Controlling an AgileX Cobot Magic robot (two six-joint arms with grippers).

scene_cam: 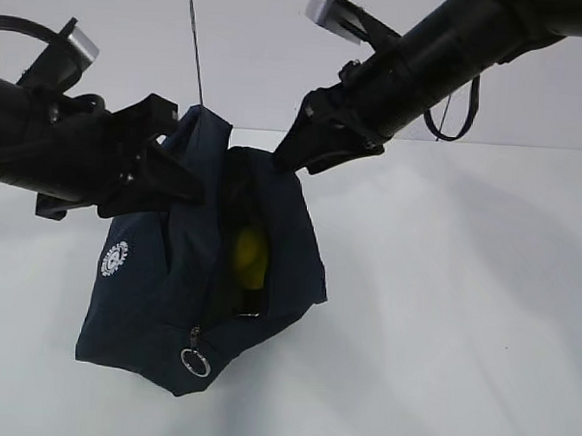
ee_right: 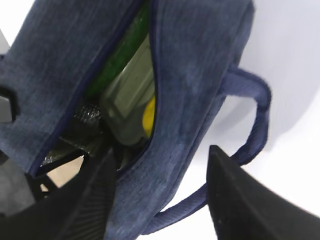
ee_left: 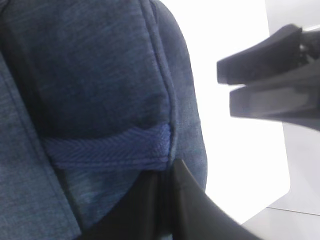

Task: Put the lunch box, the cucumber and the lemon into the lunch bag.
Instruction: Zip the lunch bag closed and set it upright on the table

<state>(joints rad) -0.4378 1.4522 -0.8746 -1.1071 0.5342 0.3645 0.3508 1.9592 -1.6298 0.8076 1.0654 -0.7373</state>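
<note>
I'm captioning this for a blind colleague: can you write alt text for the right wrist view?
An open navy lunch bag seen from above, with the cucumber, the green-lidded lunch box and the lemon inside. The right hand straddles the bag's near wall, fingers apart; a loop handle hangs outside.

Left gripper (scene_cam: 182, 179) clamped shut, arm level; right gripper (scene_cam: 292, 152) jaws apart, arm angled down.

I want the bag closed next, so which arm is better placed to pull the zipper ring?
Probably the right. The left end effector is clamped on the lunch bag, holding it up; the right end effector stands open astride the bag's edge and could move to the ring pull.
</note>
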